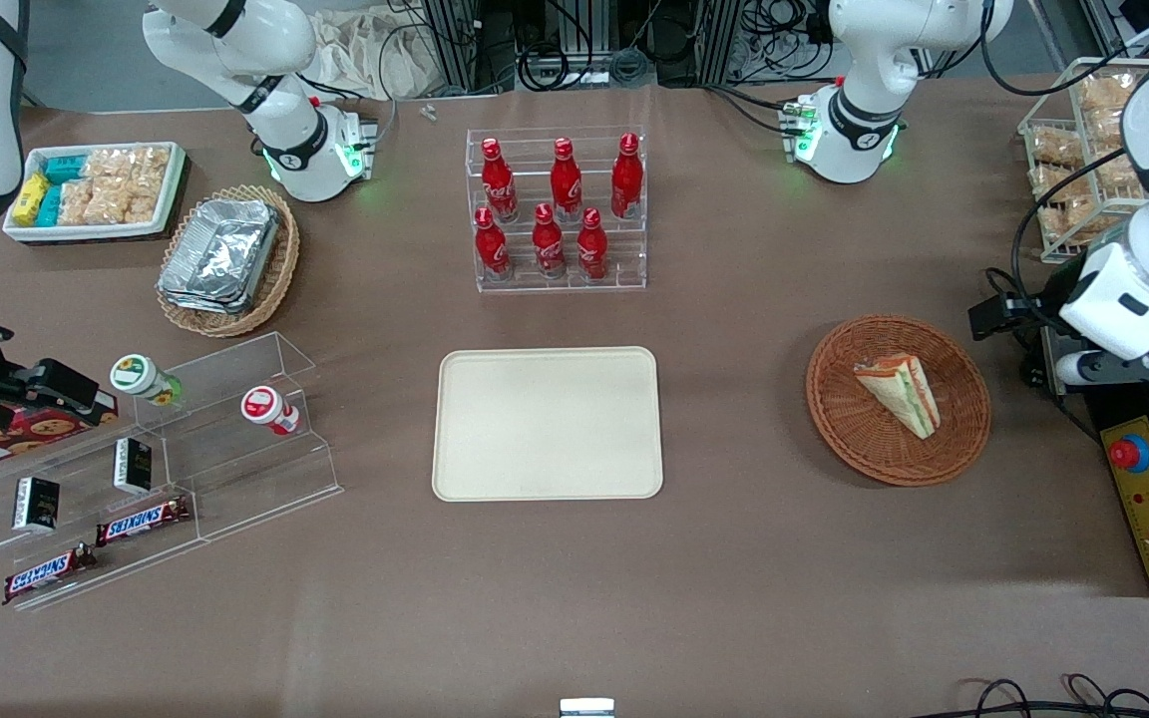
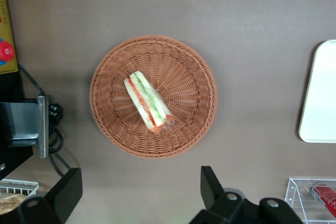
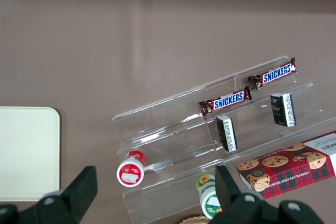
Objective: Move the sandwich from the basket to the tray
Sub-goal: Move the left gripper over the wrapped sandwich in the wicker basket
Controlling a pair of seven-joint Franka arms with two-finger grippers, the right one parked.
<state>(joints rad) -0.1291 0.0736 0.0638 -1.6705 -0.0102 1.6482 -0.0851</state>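
Hovering over basket, claw spread, sandwich inside, front and left wrist views.

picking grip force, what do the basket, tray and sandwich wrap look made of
Basket: woven wicker, reddish-brown, matte.
Tray: likely plastic, smooth cream, rounded corners.
Sandwich: soft bread, apparently in clear glossy film.
Claw: open, above the table beside the basket.

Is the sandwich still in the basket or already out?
In: the sandwich lies inside the basket; the open gripper is apart from it.

Front view overlooks the whole table; left wrist view looks straight down, sharing the basket.
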